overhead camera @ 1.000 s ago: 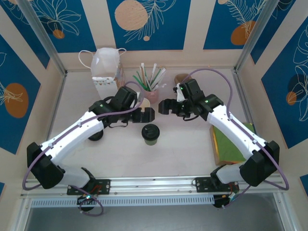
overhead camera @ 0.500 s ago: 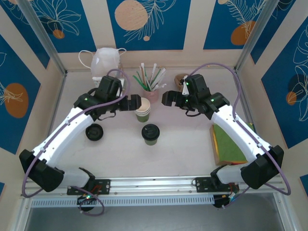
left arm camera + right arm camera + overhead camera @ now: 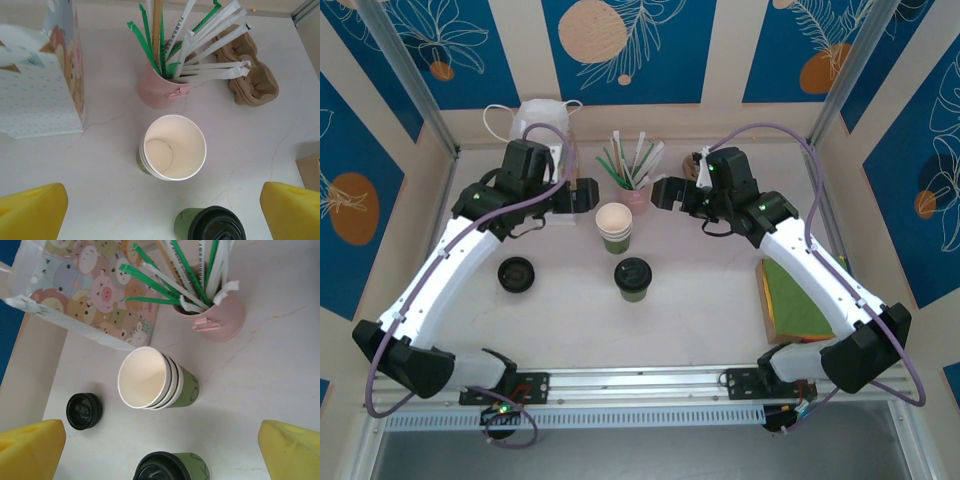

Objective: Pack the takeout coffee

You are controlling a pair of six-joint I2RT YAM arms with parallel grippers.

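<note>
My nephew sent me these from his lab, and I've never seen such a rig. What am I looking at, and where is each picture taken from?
These are two robot arms bolted at a table's near edge. The picture with both arms looks down from above and behind them. The other two come from a camera on each wrist, with its own yellow fingers showing at the bottom corners. The left gripper and right gripper are both open and hold nothing. On the table stand a lidded coffee, a stack of empty cups, a pink cup of straws and a patterned bag. A loose black lid and brown cup trays lie there too. A green-topped box lies at the right.
</note>
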